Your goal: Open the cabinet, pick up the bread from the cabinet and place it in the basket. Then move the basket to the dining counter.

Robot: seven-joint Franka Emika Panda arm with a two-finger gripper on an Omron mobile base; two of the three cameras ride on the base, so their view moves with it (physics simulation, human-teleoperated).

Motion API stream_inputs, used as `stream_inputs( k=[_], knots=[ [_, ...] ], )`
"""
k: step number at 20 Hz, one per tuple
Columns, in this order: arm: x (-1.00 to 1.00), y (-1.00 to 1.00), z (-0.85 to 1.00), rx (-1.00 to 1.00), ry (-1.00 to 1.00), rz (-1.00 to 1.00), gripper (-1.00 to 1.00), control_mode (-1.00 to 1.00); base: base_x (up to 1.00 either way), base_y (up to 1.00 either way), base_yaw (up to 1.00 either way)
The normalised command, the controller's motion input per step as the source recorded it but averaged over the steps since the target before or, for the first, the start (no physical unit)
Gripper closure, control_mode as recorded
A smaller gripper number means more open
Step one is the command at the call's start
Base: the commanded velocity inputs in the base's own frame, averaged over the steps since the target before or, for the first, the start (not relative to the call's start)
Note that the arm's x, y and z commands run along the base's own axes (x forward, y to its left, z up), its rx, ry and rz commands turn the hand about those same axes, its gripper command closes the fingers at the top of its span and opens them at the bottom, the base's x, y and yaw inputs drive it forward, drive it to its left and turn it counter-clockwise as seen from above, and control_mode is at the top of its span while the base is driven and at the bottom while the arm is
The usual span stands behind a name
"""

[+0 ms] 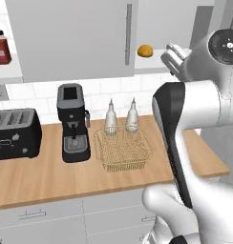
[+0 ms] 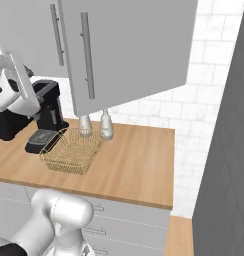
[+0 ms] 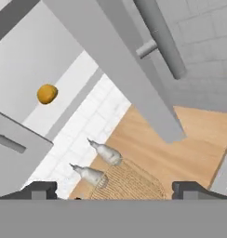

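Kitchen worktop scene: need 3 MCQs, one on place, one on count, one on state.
1. Where does the bread sit?
A. in the basket
B. on the shelf of the cabinet
C. on the toaster

2. How many shaker bottles stand behind the basket?
A. one
B. two
C. four

3. What state is the right cabinet door in?
A. swung open
B. shut flat
C. removed

Answers:
1 B: the bread rests on the white shelf inside the cabinet, well above the basket, which holds nothing.
2 B: two shaker bottles stand side by side at the basket's far rim.
3 A: the right cabinet door angles out from the wall, leaving the shelf exposed; the end effector stands open and holds nothing.
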Motion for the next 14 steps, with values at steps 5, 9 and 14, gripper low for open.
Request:
stream_inputs(
  k=[5, 9, 14],
  knots=[
    [0.49, 0.47, -0.13, 0.15, -0.12, -0.58, -1.0, -1.0, 0.0, 0.0, 0.0],
    [0.49, -0.12, -0.03, 0.17, -0.16, -0.6, -1.0, -1.0, 0.0, 0.0, 0.0],
    [0.39, -0.68, -0.02, 0.26, -0.23, -0.37, -1.0, -1.0, 0.0, 0.0, 0.0]
  ],
)
